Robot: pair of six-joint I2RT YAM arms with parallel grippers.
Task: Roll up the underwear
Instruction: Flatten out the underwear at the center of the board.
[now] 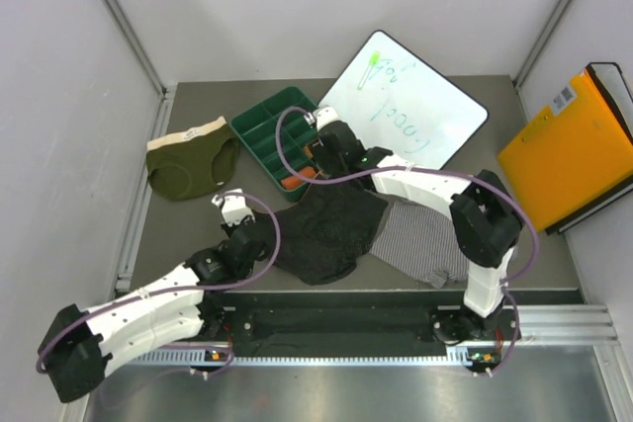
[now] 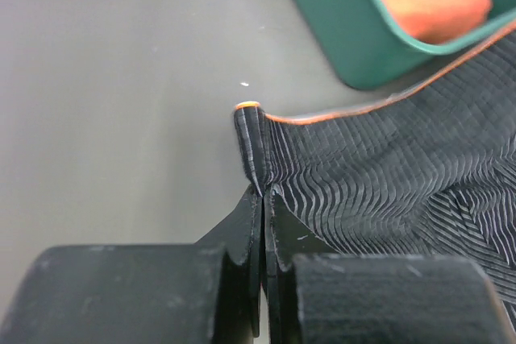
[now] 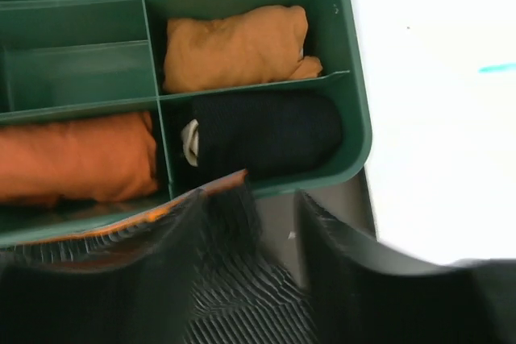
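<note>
Black briefs [image 1: 331,229] of finely ribbed cloth, edged with thin orange piping, lie spread flat at the middle of the grey table [image 1: 178,234]. Their piped edge faces the far side and their long axis runs roughly left to right. The left gripper [image 2: 262,191] has its jaws pressed together on the far-left corner of the briefs, and the pinched cloth stands up in a narrow fold. The right gripper [image 3: 256,203] hovers at the far edge of the same garment. Its fingers are parted with a plain gap between them and grip nothing, though a tuft of black fabric rests against the left one. Just beyond it sits a green hard-plastic divided tray [image 3: 359,118], holding a mustard roll [image 3: 234,46], a black roll [image 3: 258,134] and an orange roll [image 3: 72,155], each in its own compartment. The right gripper partly hides the tray. Grey-white striped briefs [image 1: 420,239] lie to the right, their left edge tucked under the black pair and partly hidden by the right arm. Olive briefs [image 1: 190,165] with a cream waistband lie well apart at the far left, the band toward the far side. A glossy whiteboard [image 1: 404,101] with faint, unreadable scrawl lies at far centre, and an orange folder [image 1: 574,150] leans at the right.
</note>
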